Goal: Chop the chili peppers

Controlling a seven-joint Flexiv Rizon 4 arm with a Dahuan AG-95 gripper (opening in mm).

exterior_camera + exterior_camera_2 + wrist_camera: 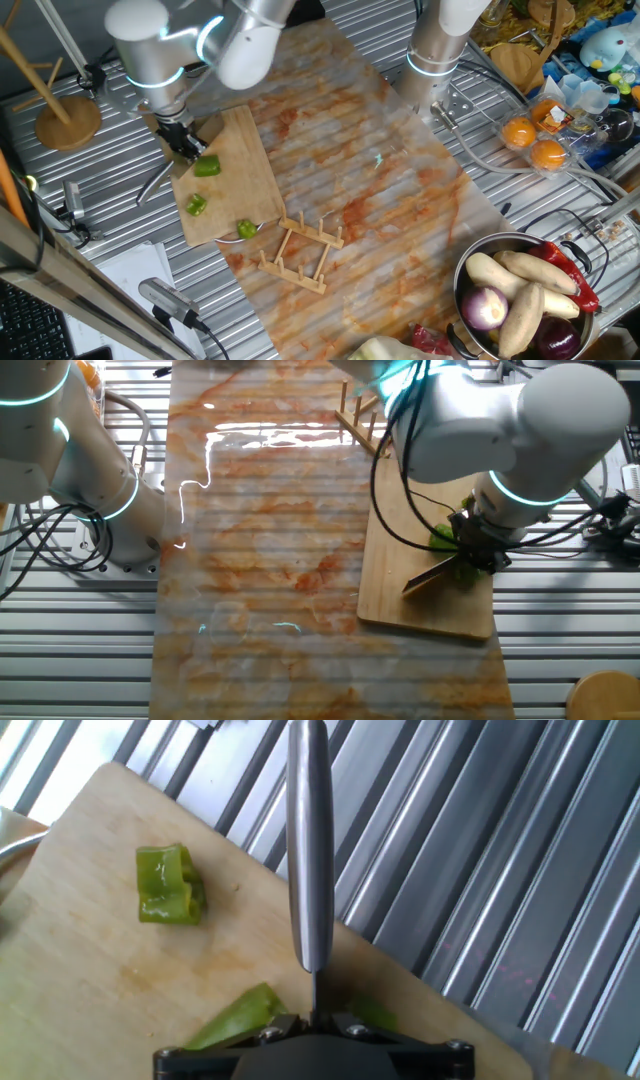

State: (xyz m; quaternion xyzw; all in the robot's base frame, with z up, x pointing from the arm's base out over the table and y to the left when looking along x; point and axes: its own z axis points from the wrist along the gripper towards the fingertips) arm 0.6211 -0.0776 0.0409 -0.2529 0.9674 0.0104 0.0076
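Green chili chunks lie on the wooden cutting board (235,150): one (207,166) right by my gripper, one (196,205) further along, and one (246,229) at the board's near corner. My gripper (185,140) is shut on a knife (155,183), with the handle over the board's left edge. In the hand view the knife's handle runs straight ahead. A cut chunk (168,885) lies to its left, and green pieces (235,1018) sit on both sides of the blade just below my gripper (312,1022). In the other fixed view the blade (430,575) lies beside the pepper (443,537).
A wooden rack (300,250) stands just past the board. A metal bowl (470,265) of vegetables and red peppers is at the front right, with oranges (535,140) behind it. A second arm's base (440,50) is at the back, and a wooden stand (65,120) at the far left.
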